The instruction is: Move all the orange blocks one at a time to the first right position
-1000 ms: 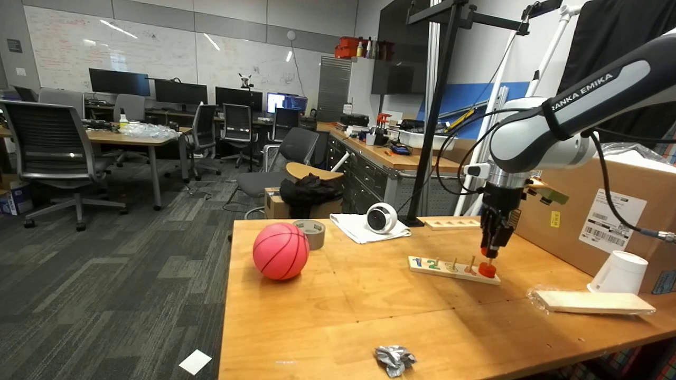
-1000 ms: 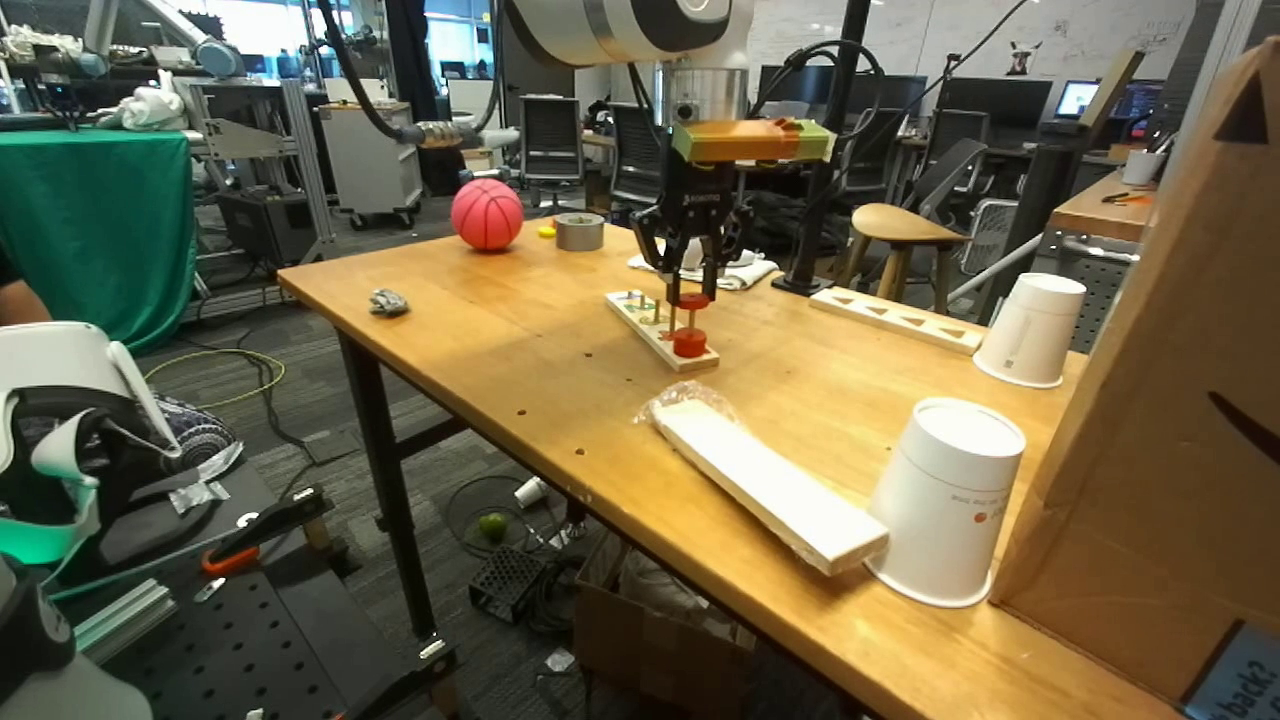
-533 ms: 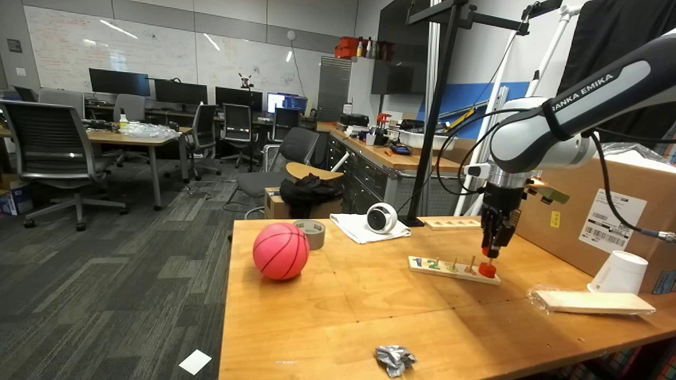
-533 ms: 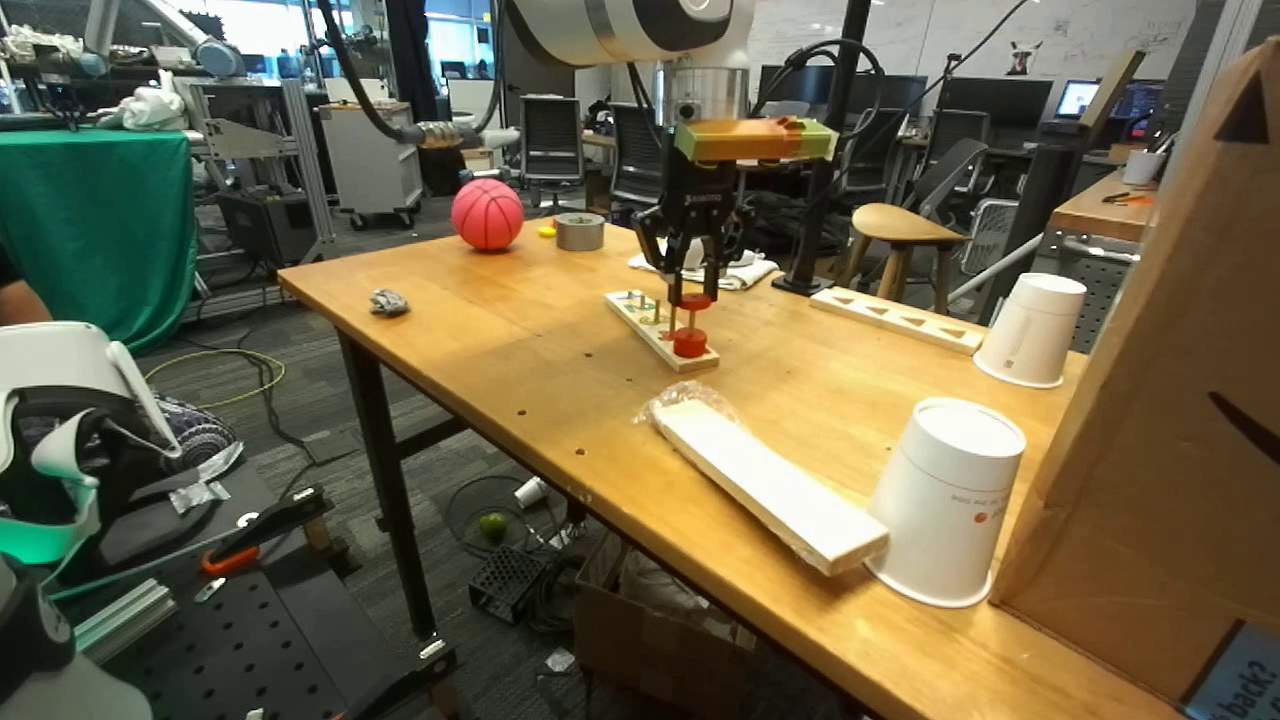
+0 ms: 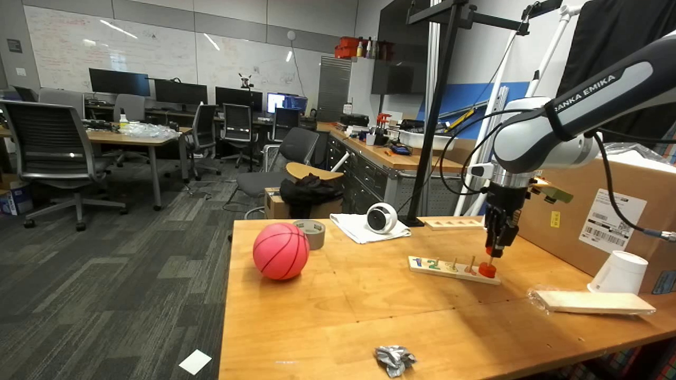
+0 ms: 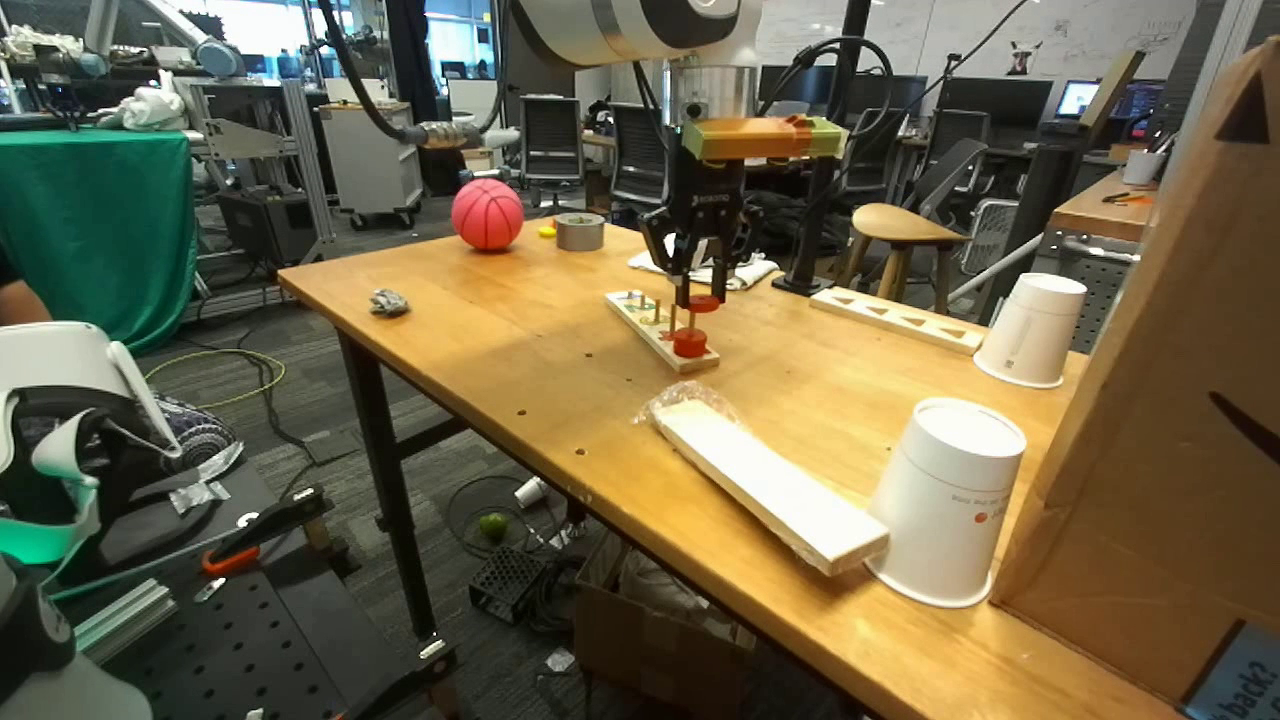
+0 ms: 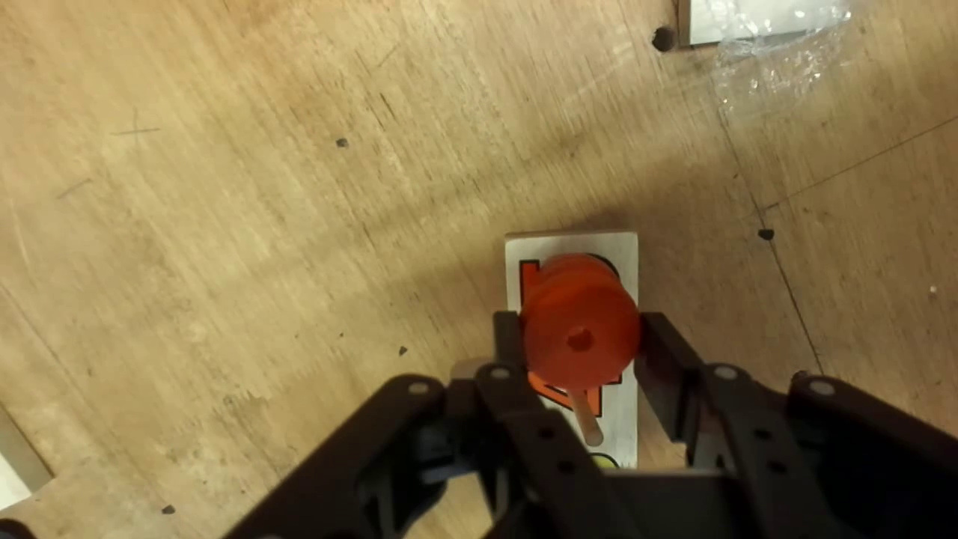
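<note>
My gripper [image 7: 580,329] is shut on an orange block [image 7: 581,340], a round disc with a hole, held level between the fingertips. In both exterior views the held block [image 6: 704,303] [image 5: 489,250] is just above the end peg of the wooden peg board [image 5: 449,272]. I cannot tell whether the peg's tip is in its hole. More orange [image 6: 690,344] sits low on that end peg, apart from the held block; how many blocks are there I cannot tell. The board [image 7: 625,427] shows painted numbers and several bare pegs, one bare peg [image 7: 587,423] beside the held block.
A wrapped wooden bar [image 6: 765,490] and paper cups [image 6: 945,500] [image 6: 1030,330] stand near the cardboard box [image 5: 607,211]. A slotted wooden strip [image 6: 895,320] lies behind. A pinkish-red ball [image 5: 281,251], tape roll [image 5: 311,235], small yellow piece [image 6: 546,232] and crumpled foil [image 5: 395,361] lie farther off.
My gripper and the held block have shifted slightly to the right in both exterior views. The board and the orange on its end peg have not moved.
</note>
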Controlling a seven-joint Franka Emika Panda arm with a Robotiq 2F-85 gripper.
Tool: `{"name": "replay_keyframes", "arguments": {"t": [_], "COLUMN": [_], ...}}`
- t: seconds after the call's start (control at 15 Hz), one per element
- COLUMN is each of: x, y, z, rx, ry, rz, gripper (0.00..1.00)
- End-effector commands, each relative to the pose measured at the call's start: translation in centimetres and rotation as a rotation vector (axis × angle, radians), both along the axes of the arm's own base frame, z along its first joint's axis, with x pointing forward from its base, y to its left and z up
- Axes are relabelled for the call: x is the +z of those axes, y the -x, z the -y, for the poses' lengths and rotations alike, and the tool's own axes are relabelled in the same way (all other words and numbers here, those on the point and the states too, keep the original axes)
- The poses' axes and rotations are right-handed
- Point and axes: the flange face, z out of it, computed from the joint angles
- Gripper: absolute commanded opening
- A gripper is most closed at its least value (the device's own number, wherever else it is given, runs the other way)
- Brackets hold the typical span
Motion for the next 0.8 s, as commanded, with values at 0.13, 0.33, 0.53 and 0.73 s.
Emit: {"name": "replay_keyframes", "arguments": {"t": [0.13, 0.33, 0.53, 0.73], "x": [-0.26, -0.42, -0.75, -0.8], "y": [0.26, 0.33, 0.42, 0.36], "z": [0.24, 0.11, 0.12, -0.11], "rx": [0.003, -0.001, -0.004, 0.003], "ry": [-0.006, -0.004, -0.005, -0.009], "rz": [-0.019, -0.031, -0.049, -0.048], "gripper": [0.17, 0.17, 0.17, 0.17]}}
